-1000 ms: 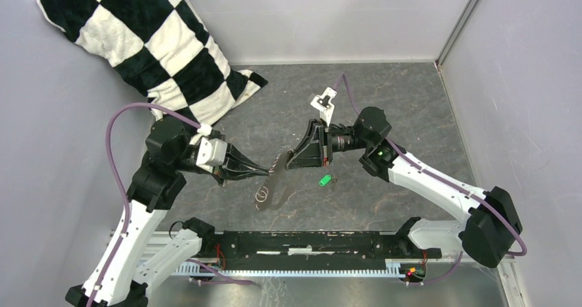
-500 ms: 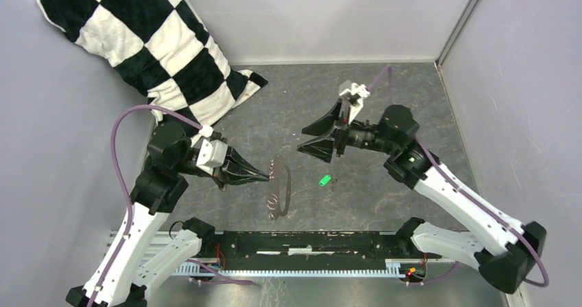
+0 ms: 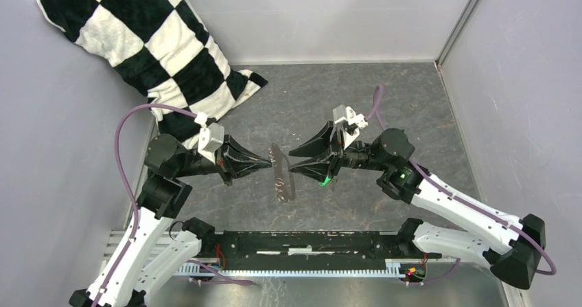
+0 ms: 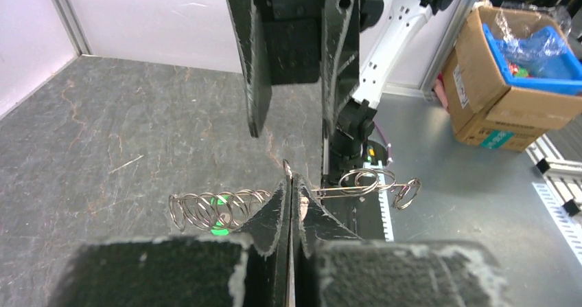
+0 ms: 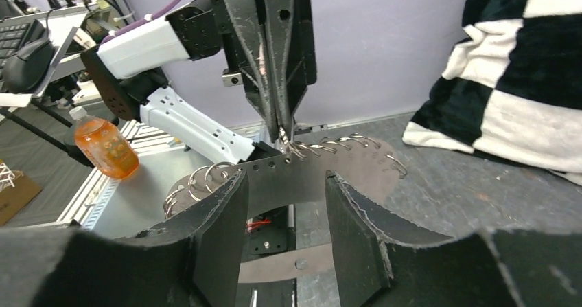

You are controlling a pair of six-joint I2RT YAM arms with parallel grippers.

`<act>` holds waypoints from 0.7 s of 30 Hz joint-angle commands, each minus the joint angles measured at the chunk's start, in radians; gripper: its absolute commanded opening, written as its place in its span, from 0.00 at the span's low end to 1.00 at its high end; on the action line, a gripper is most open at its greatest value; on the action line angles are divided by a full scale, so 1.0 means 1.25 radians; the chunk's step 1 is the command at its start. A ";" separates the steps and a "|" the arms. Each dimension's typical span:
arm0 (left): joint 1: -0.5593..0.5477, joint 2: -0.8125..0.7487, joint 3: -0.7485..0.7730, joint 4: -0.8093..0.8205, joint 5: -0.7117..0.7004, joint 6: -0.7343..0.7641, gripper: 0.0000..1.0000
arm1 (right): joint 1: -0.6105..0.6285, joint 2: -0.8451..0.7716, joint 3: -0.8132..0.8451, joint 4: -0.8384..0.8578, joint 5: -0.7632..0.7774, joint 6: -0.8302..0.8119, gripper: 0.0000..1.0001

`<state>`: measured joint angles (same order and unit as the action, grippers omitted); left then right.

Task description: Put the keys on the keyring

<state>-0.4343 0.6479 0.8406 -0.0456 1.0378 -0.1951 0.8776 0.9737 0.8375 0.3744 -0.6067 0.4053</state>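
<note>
Seen from above, holds the keyring [image 3: 282, 176] up on edge over the table [image 3: 384, 101], between the two arms, with the left claw [image 3: 268, 164] pinched tight on its left side. Faces it from the other side with the right claw [image 3: 294, 161], spread wide and gripping nothing, tips just beside the keyring; cannot tell whether touching. Finds the key [image 3: 323, 180], bright green, lying on the table under the lower finger of the right claw, just right of the keyring and apart from it. Shows a black-and-white checked pillow [image 3: 137, 39] propped in the far left corner.

From the left wrist, shows both fingers pressed together with no gap, nipping the thin edge of the keyring. Shows wire rings strung out to either side of the pinch, a tight coil on the left and looser ones on the right. Catches a spot of green through the left coil, down on the table. Looks straight at the right claw beyond, its two dark fingers parted. Takes in cardboard boxes [image 4: 508, 73] past the table edge at right.

From the right wrist, frames the flat grey body of the keyring in the wide gap between the two parted fingers, with rings lined along its upper rim. Shows the left claw pointing down from above, closed on that rim. Shows the pillow at right and an orange bottle [image 5: 104, 149] off the table at left.
</note>
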 commanded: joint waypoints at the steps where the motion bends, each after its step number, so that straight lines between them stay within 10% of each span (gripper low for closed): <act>1: -0.004 -0.002 0.006 0.081 -0.027 -0.075 0.02 | 0.028 0.014 -0.018 0.143 0.020 0.012 0.50; 21: -0.004 -0.003 0.018 0.097 0.032 -0.060 0.02 | 0.052 0.106 -0.011 0.256 -0.013 0.097 0.47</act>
<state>-0.4343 0.6479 0.8406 0.0265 1.0542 -0.2443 0.9352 1.1011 0.8139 0.6365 -0.6048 0.5110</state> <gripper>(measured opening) 0.025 0.478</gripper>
